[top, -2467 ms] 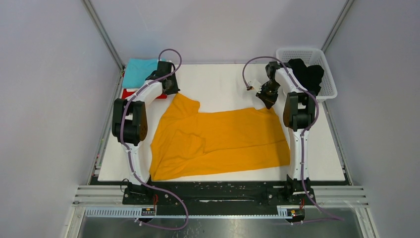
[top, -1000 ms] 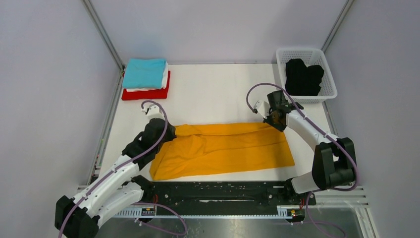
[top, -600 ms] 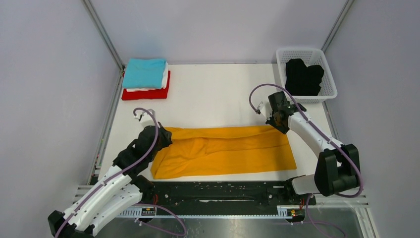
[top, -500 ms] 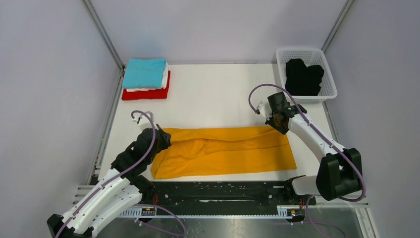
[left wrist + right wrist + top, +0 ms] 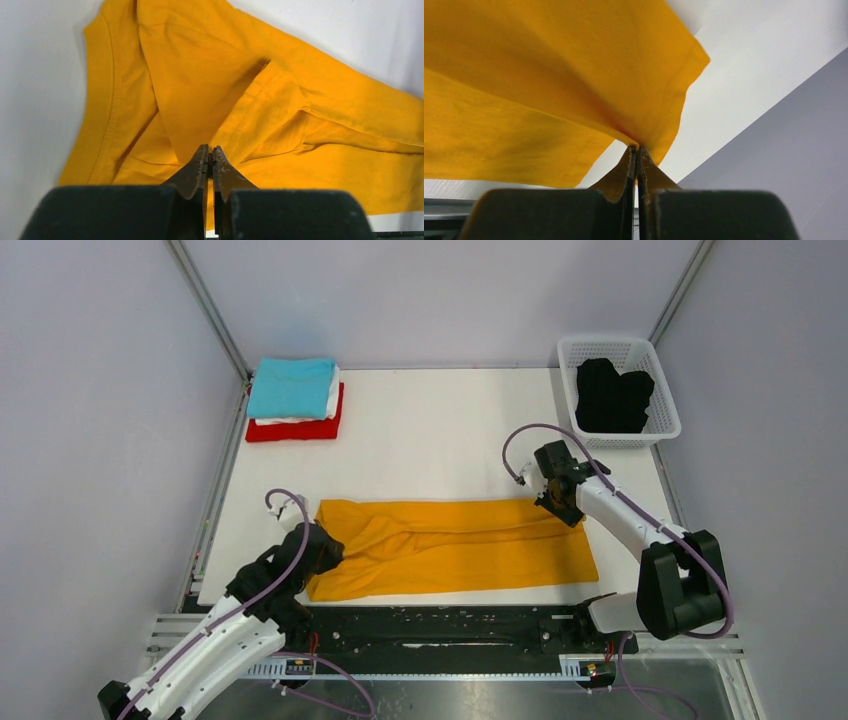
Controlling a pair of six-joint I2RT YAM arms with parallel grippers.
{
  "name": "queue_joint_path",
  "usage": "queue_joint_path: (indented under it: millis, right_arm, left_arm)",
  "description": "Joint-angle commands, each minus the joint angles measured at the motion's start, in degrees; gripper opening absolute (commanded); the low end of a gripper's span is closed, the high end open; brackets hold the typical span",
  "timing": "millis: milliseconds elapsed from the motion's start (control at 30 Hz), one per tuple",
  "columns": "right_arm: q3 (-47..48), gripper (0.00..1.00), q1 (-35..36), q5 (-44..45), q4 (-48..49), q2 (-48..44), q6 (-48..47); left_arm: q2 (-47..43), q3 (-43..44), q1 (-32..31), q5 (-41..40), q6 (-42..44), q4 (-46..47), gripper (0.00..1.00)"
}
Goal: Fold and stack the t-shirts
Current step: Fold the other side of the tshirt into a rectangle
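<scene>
Both ends of orange-yellow t-shirt [image 5: 460,545] between left fingers [image 5: 198,167], right fingers [image 5: 627,169].

White mesh basket [image 5: 666,410] sits in the far right corner of the white surface [image 5: 440,430], tight beside the grey wall [image 5: 760,440]. Black rail [image 5: 440,623] lines the near edge.

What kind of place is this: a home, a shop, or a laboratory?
Probably a laboratory robot cell: bare grey panel walls enclose a white table, and the left gripper and right gripper, both shut, pinch an orange-yellow t-shirt for folding.
</scene>
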Motion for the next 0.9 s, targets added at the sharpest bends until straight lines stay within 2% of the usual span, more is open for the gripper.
queue_joint_path:
  millis: [0,33,67,100,133,167,200,233,300,333,367,433,533,667,733,800,867]
  right_arm:
    - [-2.3,0.05,0.7,1.4,0.1,0.3,4.1]
    - [-3.2,0.12,0.8,1.9,0.5,0.3,4.8]
    - [-3.6,0.26,0.9,2.3,0.7,0.3,5.6]
    - [-3.7,0.46,1.1,2.3,0.5,0.2,6.1]
    - [-3.5,0.84,1.2,2.5,0.1,0.0,6.6]
    - [-3.1,0.98,1.5,2.5,-0.6,-0.4,7.4]
    - [-2.8,0.99,1.7,2.4,-1.2,-1.2,8.2]
    - [-2.6,1.00,1.7,2.3,-1.4,-2.5,9.2]
    - [-2.9,1.00,1.8,1.8,-0.7,-7.7,11.1]
    - [-3.1,0.99,1.8,1.8,0.4,-10.8,12.5]
    - [-3.2,0.99,1.9,1.5,1.4,-14.1,13.7]
    - [-4.1,1.00,1.8,0.6,5.1,-21.6,17.3]
    - [-8.8,0.99,1.8,1.9,20.0,-33.3,27.0]
    - [-18.8,1.00,1.8,1.0,32.2,-47.5,46.0]
    - [-21.3,0.99,1.8,-2.5,32.7,-51.5,50.8]
    - [-21.7,1.00,1.8,-7.8,30.0,-53.3,52.3]
    - [-21.3,0.99,1.8,-9.2,26.3,-53.6,54.0]
  left_arm:
    - [0.1,-2.2,-0.3,2.3,-4.2,-0.6,0.00]
    - [0.4,-2.4,-0.4,2.8,-4.2,-0.7,0.03]
    - [0.8,-2.4,-0.5,3.4,-4.0,-0.7,0.09]
    - [0.7,-2.2,-0.5,4.1,-3.6,-1.0,0.12]
    - [0.5,-1.8,-0.6,4.7,-3.0,-1.5,0.16]
    - [-0.1,-1.5,-0.9,5.4,-2.7,-2.1,0.21]
    - [-0.8,-1.4,-1.4,6.5,-3.0,-2.1,0.26]
    - [-1.4,-1.3,-1.7,7.9,-3.2,-1.8,0.36]
    - [-2.2,-0.3,-1.8,10.5,-3.4,-1.5,0.67]
    - [-2.2,0.5,-1.8,10.9,-3.2,-1.5,0.93]
    - [-2.0,1.7,-1.8,11.2,-2.7,-1.5,0.98]
    - [-1.1,4.7,-1.8,11.4,-1.4,-1.5,0.99]
    - [2.5,7.6,-1.8,9.5,0.6,0.9,0.99]
    - [12.5,9.1,-1.7,8.4,2.5,9.0,0.99]
    - [18.8,10.2,-1.5,8.0,4.3,13.0,0.99]
    - [25.5,11.9,-1.1,7.6,5.8,15.0,0.99]
    - [32.3,12.8,-0.3,8.2,7.3,17.7,0.99]
